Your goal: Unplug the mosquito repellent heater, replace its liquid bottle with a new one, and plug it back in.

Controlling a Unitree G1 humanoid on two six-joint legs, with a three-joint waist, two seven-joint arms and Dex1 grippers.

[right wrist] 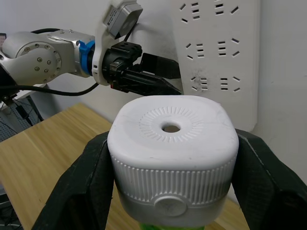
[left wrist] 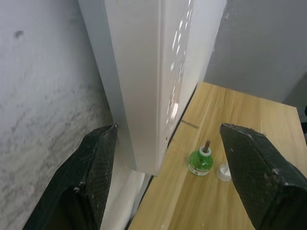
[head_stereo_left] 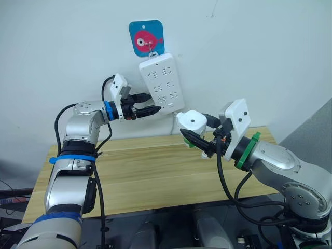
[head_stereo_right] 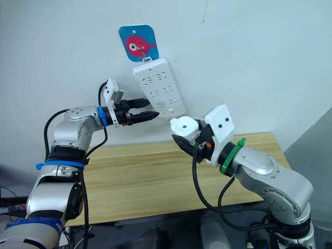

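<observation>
So the wooden table [head_stereo_left: 155, 171] runs along a white wall [head_stereo_left: 259, 52], and its near edge is partly blocked by the arms in the head views. A white power strip [head_stereo_left: 162, 85] hangs tilted on the wall from a hook on a blue sticker with a pink fish [head_stereo_left: 147, 37]. The left gripper [head_stereo_left: 150, 104] is up at the strip's lower edge with its fingers spread wide and nothing clamped between them; in the left wrist view one finger sits toward the wall side and the other out on the front side, with the strip's end between them, but I can't tell if either actually touches it. The right gripper [right wrist: 168, 187] is closed on the mosquito repellent heater [head_stereo_left: 191, 121], held in the air above the table just below and to the right of the strip, vent hole visible on its top. There's a bit of green showing under the heater, mostly cut off. Down on the table a small green bottle [left wrist: 200, 162] stands upright with a wick sticking up, and a little white cap [left wrist: 223, 171] lies just beside it, half hidden behind a finger.
</observation>
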